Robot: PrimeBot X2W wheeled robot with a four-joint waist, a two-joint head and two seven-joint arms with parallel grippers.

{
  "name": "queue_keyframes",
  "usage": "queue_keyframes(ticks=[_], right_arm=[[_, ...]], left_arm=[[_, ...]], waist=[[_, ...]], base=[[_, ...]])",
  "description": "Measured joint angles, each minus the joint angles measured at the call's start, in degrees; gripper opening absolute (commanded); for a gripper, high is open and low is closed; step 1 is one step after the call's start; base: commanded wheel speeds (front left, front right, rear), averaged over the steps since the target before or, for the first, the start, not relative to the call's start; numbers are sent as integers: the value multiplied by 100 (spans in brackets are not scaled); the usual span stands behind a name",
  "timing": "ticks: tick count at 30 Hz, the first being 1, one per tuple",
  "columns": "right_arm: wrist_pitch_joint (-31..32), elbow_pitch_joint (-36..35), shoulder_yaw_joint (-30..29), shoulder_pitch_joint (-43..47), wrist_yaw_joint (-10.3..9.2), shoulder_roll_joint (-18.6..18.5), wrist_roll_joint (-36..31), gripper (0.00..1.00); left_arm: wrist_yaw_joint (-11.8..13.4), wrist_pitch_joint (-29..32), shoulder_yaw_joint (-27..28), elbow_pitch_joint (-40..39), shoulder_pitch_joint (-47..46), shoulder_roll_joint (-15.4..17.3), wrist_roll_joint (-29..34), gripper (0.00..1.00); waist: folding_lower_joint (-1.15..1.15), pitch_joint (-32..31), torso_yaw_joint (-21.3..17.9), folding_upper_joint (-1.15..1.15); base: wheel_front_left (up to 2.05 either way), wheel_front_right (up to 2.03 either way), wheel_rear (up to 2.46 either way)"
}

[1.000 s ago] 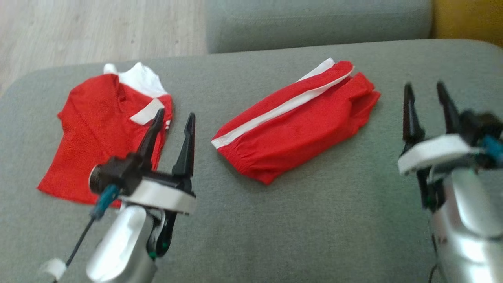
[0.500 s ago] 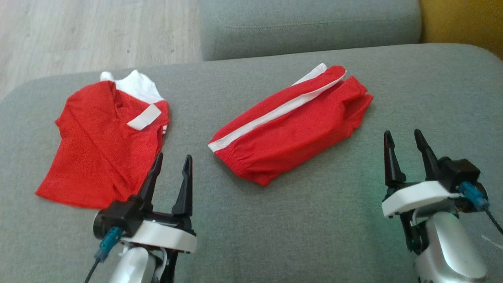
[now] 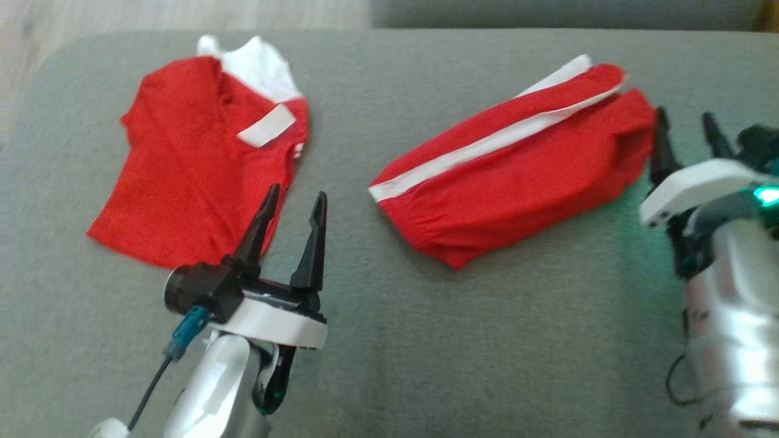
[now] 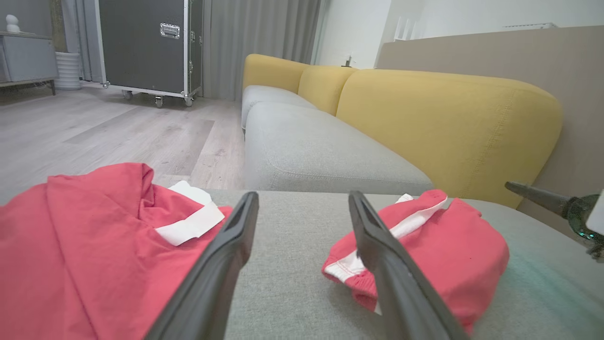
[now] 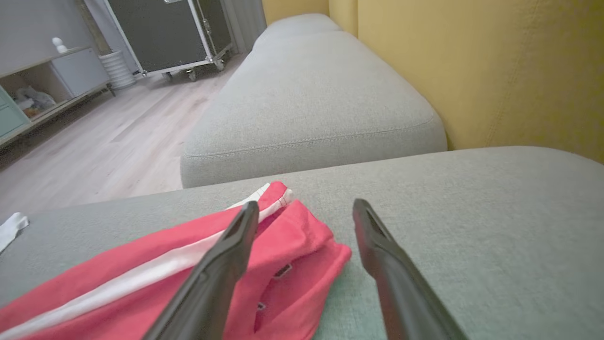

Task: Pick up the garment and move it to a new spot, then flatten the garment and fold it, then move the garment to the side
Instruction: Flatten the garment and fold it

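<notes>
Two red garments lie on the grey sofa cushion (image 3: 487, 340). Red shorts (image 3: 523, 176) with a white side stripe lie folded at centre right, also seen as the shorts (image 4: 448, 255) (image 5: 155, 288). A red shirt (image 3: 188, 170) with white trim lies flat at the left, the same shirt (image 4: 71, 255). My right gripper (image 3: 684, 117) is open just off the right end of the shorts; in its wrist view the gripper (image 5: 306, 205) has its left finger over the cloth. My left gripper (image 3: 295, 194) (image 4: 303, 196) is open between the two garments, above bare cushion.
A second grey seat cushion (image 5: 306, 108) adjoins at the back, with a yellow backrest (image 4: 448, 127) along the right. Wooden floor (image 4: 94, 137) lies past the cushion's far left edge. A black wheeled case (image 4: 146, 47) stands far off.
The head camera has shifted, so the whole picture moved. Relative to the shorts, my right gripper has come up from below right to beside their right end. Both grippers stay open.
</notes>
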Motion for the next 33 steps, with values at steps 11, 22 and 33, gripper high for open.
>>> queue_keyframes(ticks=[11,22,33], right_arm=[[787,1546,-1471,-1120,-1,-229,-1171,100],[1087,1677,-2409,-1387,-1,-338,-2590,100],[719,2436,-2164,-1787,-1,-332,-2741,0]], left_arm=[[-46,0,-204,16,-140,-34,-49,100],[-46,0,-369,-12,-264,-41,-272,100],[-46,0,-372,-58,-358,-44,-370,100]], waist=[[0,532,565,0],[-1,730,665,0],[-1,731,504,0]], base=[[0,0,0],[0,0,0],[0,0,0]])
